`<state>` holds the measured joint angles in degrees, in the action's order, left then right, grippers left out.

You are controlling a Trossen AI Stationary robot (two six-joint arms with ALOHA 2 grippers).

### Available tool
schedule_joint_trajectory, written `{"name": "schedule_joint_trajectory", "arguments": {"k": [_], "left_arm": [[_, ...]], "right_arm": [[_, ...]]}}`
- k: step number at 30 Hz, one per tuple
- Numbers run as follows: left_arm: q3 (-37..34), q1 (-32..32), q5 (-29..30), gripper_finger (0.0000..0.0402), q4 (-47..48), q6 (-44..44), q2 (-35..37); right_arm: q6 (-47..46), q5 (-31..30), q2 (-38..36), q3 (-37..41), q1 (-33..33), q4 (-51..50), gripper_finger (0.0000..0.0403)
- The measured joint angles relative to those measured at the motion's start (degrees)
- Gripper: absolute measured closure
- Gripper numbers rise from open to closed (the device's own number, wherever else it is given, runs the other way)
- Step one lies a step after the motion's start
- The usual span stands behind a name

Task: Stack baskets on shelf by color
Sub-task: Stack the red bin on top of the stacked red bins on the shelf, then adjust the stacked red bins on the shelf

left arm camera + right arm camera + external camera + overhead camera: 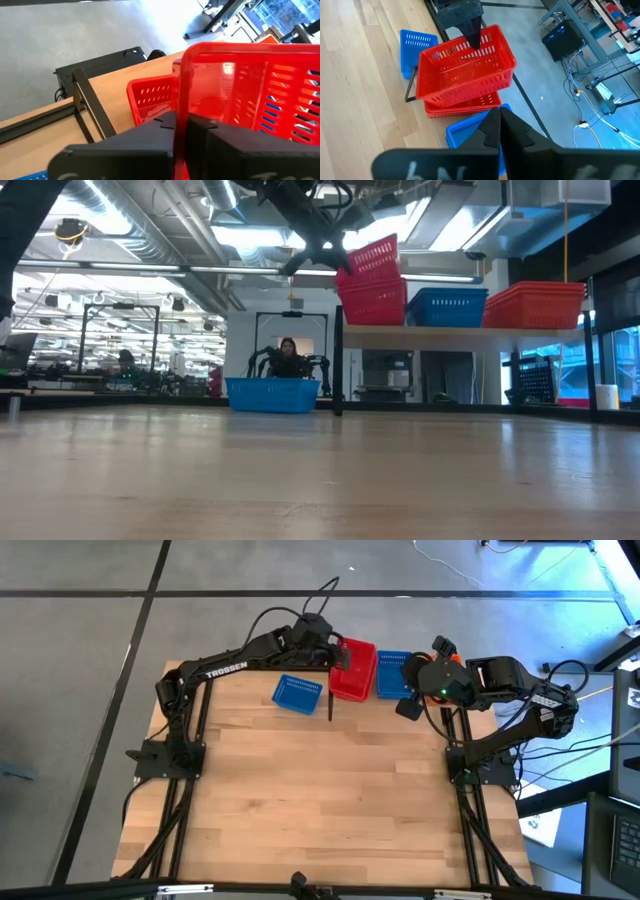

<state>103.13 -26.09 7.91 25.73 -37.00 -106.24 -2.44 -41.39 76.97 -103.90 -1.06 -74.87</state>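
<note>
My left gripper (pixel 340 658) is shut on a red basket (pixel 370 256) that sits tilted over the red basket (pixel 372 302) on the shelf (pixel 460 331). A blue basket (pixel 447 307) and the orange baskets (pixel 535 305) stand beside it on the shelf board. Another blue basket (pixel 298 693) rests on its base on the tabletop, in front of the shelf. My right gripper (pixel 499 120) is shut and holds nothing. It hovers over the shelf's blue basket (pixel 470 131), next to the red ones. My left gripper pinches the upper red basket's rim (pixel 182 90) at the middle of one wall. One finger (pixel 150 135) is outside the wall and the other (pixel 225 142) is inside. The fingers come from above, slanting down. The basket is tilted, with its underside over the lower red basket (pixel 465 104).
Thin black shelf posts (pixel 330 705) stand at the shelf's corners, one right beside the loose blue basket. The wide wooden tabletop (pixel 320 800) stretches toward the near edge. Cables and equipment lie beyond the table's right side.
</note>
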Motion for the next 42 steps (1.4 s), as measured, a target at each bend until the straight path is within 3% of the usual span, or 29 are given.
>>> {"name": "schedule_joint_trajectory", "arguments": {"k": [4, 15, 26, 28, 32, 37, 39, 42], "left_arm": [[0.0, 0.0, 0.02, 0.0395, 0.27, 1.12, 0.0], [0.0, 0.0, -1.1, 0.0327, 0.36, 1.12, 0.0], [0.0, -0.17, -3.25, 0.0327, -0.14, 6.18, 3.71], [0.0, -0.16, -3.79, 0.0327, -0.02, 9.23, 5.82], [0.02, 1.13, -5.77, 0.0327, 2.36, 14.5, 10.39], [0.02, 4.45, -5.64, 0.0327, 7.98, 19.63, 15.6], [0.06, 5.79, -4.35, 0.0327, 9.48, 19.69, 17.32], [0.07, 7.29, -1.68, 0.0327, 11.53, 19.78, 19.4]], "right_arm": [[0.05, 0.0, 0.0, 0.0, 0.01, 0.0, 0.0402], [0.09, -0.01, 0.0, 0.0, 0.02, 0.0, 0.0402], [-0.69, 0.51, 0.0, 0.0, 0.03, 0.0, 0.0402], [-1.28, 4.79, -0.02, 0.0, 0.8, 0.0, 0.0402], [1.4, 21.25, -0.02, 1.07, 4.0, 1.24, 0.0402], [7.57, 38.78, 0.13, 8.23, 7.85, 4.08, 0.0402], [8.89, 43.54, 0.13, 12.22, 9.33, 7.79, 0.0402], [10.39, 46.08, 0.17, 18.46, 11.3, 15.67, 0.0403]]}}
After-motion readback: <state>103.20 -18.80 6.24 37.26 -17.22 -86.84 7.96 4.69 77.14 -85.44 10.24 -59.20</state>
